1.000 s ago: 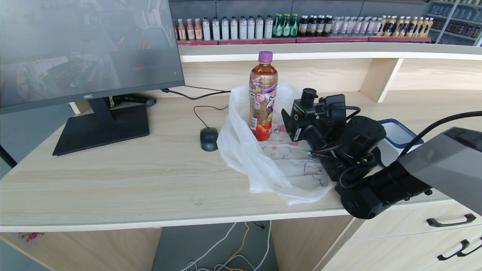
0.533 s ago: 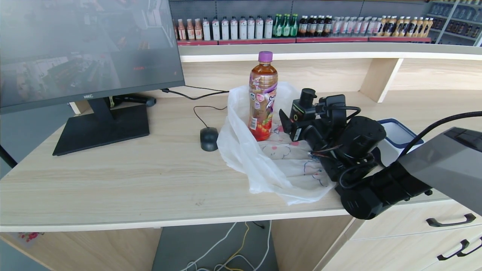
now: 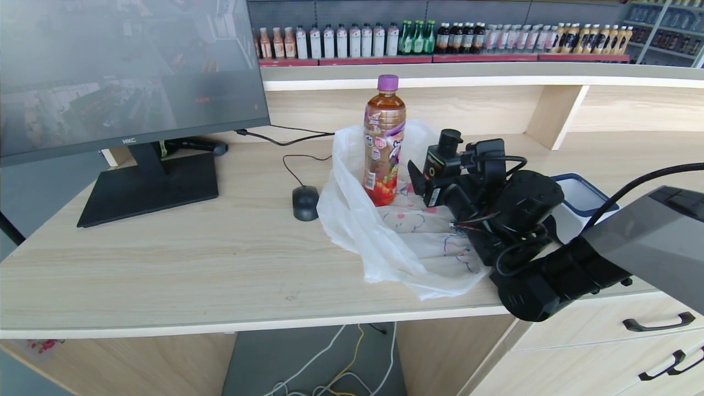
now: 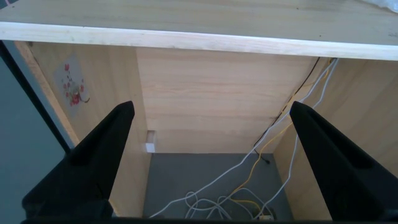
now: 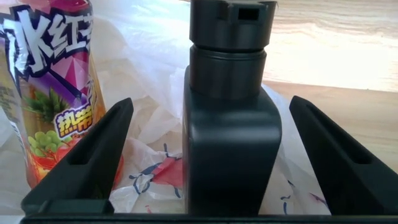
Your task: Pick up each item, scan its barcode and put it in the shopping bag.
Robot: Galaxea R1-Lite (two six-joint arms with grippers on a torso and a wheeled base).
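1. The right gripper [image 3: 422, 181] sits a touch nearer the bottle [image 3: 384, 140] than a second ago (barely).
2. Fingers apart, it hovers low over the shopping bag [image 3: 396, 242], where the bottle stands upright on the table [image 3: 220, 264].

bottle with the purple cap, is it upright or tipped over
Upright. The bottle stands on its base on the white shopping bag, with its purple cap at the top and its sides vertical.

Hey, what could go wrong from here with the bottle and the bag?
The tall bottle stands upright on the crumpled shopping bag, close beside the right gripper; a nudge might topple it. A black bottle sits between that gripper's open jaws, so closing could catch it or bag film instead of the tall bottle.
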